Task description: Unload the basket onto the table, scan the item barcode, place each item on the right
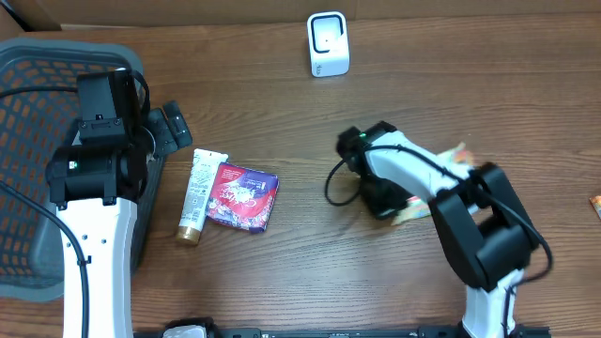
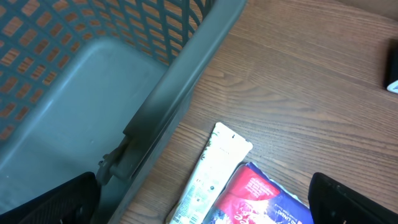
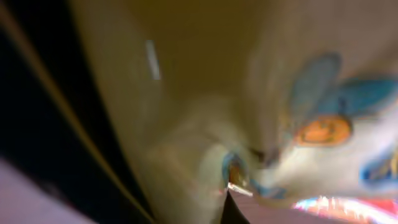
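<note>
My right gripper [image 1: 392, 203] is shut on a pale yellow snack packet [image 1: 457, 156] at the table's centre right. Seen from the right wrist, the blurred packet [image 3: 280, 93], with blue and orange print, fills the frame and hides all but the tips of the fingers. The white barcode scanner [image 1: 328, 44] stands at the table's far edge, well behind the held packet. My left gripper [image 1: 169, 127] is open beside the basket; in the left wrist view [image 2: 202, 208] it hangs over a white tube [image 2: 208, 180] and a red and blue packet [image 2: 261, 199], touching neither.
A grey mesh basket [image 1: 42, 141] fills the left side, its rim [image 2: 174, 106] close to my left fingers. The tube [image 1: 197, 197] and the red and blue packet [image 1: 242, 195] lie side by side left of centre. A small orange item [image 1: 595, 203] sits at the right edge.
</note>
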You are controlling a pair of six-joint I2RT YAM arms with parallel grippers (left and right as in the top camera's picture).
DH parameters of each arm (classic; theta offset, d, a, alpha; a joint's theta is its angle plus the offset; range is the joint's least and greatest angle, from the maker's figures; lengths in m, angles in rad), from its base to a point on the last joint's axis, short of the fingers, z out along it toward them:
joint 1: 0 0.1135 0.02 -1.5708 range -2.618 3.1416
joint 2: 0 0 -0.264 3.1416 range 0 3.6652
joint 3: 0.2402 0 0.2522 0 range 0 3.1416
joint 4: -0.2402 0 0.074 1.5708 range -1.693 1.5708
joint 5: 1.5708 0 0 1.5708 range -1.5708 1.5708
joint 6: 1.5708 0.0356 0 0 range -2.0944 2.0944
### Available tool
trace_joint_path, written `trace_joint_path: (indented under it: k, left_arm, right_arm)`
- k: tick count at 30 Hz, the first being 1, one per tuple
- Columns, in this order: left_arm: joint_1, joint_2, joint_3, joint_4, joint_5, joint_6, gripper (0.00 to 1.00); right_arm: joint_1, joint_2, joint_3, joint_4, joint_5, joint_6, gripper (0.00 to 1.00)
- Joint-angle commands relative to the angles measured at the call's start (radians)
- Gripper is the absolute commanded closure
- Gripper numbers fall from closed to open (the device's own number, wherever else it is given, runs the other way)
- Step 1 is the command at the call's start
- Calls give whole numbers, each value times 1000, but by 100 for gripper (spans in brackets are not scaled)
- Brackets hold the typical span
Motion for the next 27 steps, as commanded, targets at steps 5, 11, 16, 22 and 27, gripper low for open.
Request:
trace_joint_path:
  k: [5, 11, 16, 22, 27]
  left_arm:
    - [-1, -8, 13, -3, 11, -10, 0]
    - [-1, -8, 13, -3, 11, -10, 0]
    - [-1, -8, 13, -3, 11, -10, 0]
    - [-1, -8, 13, -3, 11, -10, 0]
    - [-1, -8, 13, -3, 11, -10, 0]
  right_arm:
    - [74, -301, 208, 1, -866, 45, 96]
    - [61, -410, 251, 206, -1269, 43, 96]
    - [33, -385, 197, 259, -1307, -74, 96]
    - [-6, -296, 17, 595, -1562, -74, 96]
    - [-56, -164, -68, 736, -1632, -70, 96]
